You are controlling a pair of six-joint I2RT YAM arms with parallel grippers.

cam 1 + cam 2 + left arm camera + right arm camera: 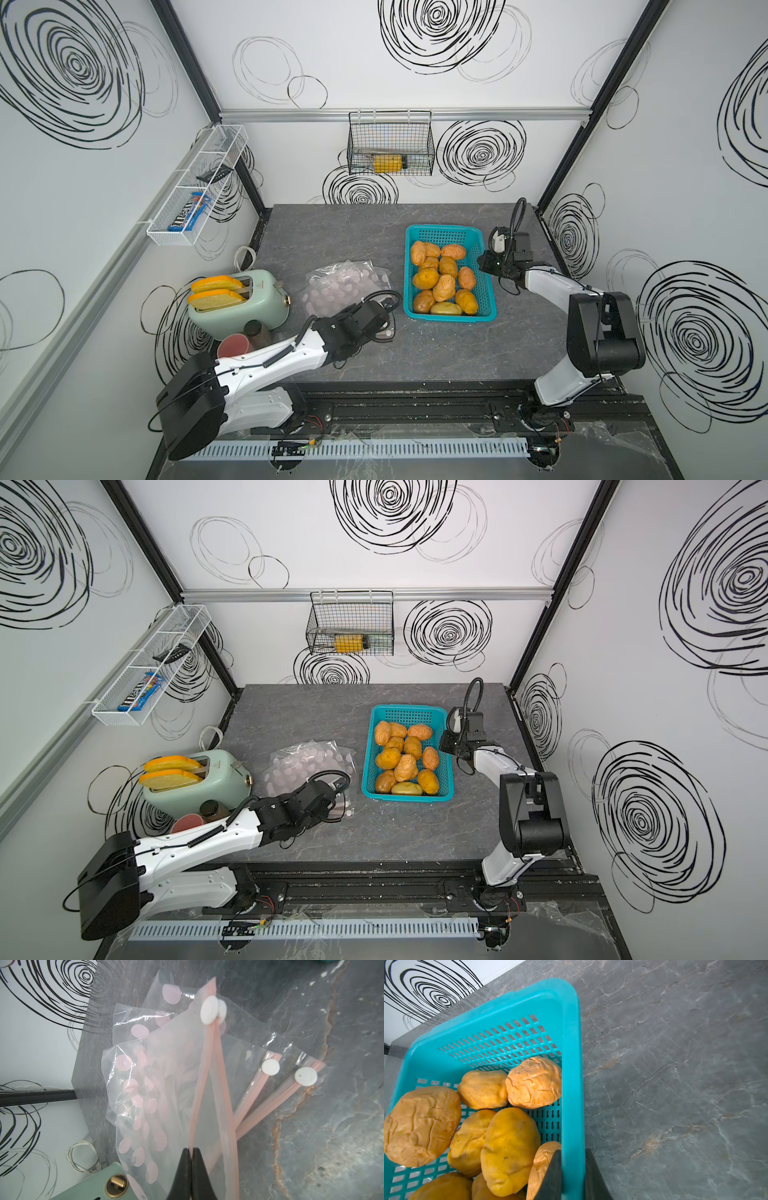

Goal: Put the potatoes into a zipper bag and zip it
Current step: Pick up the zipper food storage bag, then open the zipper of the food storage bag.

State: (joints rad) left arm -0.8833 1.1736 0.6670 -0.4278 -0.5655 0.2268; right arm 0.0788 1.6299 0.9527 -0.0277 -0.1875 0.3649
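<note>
Several orange-brown potatoes (pixel 444 286) (pixel 405 766) (pixel 508 1147) lie in a teal basket (pixel 446 230) (pixel 409 710) (pixel 572 1064) right of the table's centre. My right gripper (pixel 573 1150) (pixel 484 262) is shut on the basket's right rim, one finger inside against a potato and one outside. Clear zipper bags with pink dots (pixel 340 282) (pixel 303 762) lie fanned left of the basket. My left gripper (pixel 191 1149) is shut on the pink zipper edge of the top bag (pixel 180 1105), whose white slider (pixel 209 1013) sits at the far end. That gripper's tips are hidden under the wrist in both top views.
Two more bags show white sliders (pixel 270 1067) (pixel 305 1076). A mint toaster (pixel 239 301) with toast slices (pixel 216 291), a red cup (pixel 232 345) and a brown jar (pixel 257 332) stand at the left. A wire basket (pixel 390 145) hangs on the back wall.
</note>
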